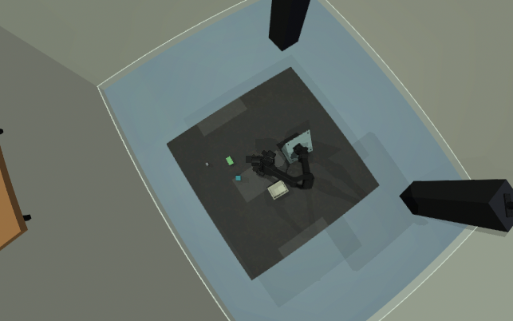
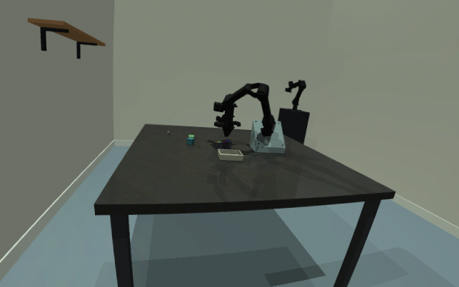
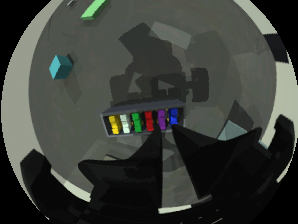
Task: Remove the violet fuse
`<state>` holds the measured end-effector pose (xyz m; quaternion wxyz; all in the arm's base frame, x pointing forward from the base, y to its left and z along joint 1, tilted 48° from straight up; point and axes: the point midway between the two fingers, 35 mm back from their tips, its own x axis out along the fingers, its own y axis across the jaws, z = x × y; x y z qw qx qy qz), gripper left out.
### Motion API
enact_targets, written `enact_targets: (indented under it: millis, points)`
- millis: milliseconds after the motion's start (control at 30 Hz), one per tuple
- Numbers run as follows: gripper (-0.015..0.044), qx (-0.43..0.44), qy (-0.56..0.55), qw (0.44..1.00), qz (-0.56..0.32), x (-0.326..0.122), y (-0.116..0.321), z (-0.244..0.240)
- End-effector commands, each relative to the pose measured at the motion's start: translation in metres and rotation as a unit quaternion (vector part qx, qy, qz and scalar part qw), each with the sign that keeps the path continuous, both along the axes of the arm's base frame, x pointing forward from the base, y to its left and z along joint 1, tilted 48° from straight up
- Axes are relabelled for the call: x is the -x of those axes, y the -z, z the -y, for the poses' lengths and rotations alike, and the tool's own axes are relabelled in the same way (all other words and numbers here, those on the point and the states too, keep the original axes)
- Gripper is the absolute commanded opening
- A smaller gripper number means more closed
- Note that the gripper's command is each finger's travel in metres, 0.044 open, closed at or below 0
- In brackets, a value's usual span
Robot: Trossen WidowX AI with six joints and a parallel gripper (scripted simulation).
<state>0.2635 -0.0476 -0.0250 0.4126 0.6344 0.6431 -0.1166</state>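
Dark worktop (image 2: 195, 178) carries the fuse block (image 3: 143, 121), violet fuse (image 3: 162, 120) seated inside. Arched arm (image 2: 249, 93) points its fingers downward above it, nearly clenched, grasping nothing.

above block: gripper (image 2: 227, 134) hangs over the fuse block (image 2: 222, 143), air between them
violet fuse (image 3: 162, 121): boxed in by red and blue neighbours
tray (image 2: 230, 154): just beside block, top open
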Motion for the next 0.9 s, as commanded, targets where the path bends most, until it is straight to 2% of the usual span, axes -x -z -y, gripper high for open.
enact_targets:
  millis: [0,867]
  points:
    - [0.0066,-0.004,0.002,1.0,-0.002,0.0,0.003,-0.004]
    - [0.0066,-0.004,0.001,1.0,-0.002,-0.003,0.014,-0.019]
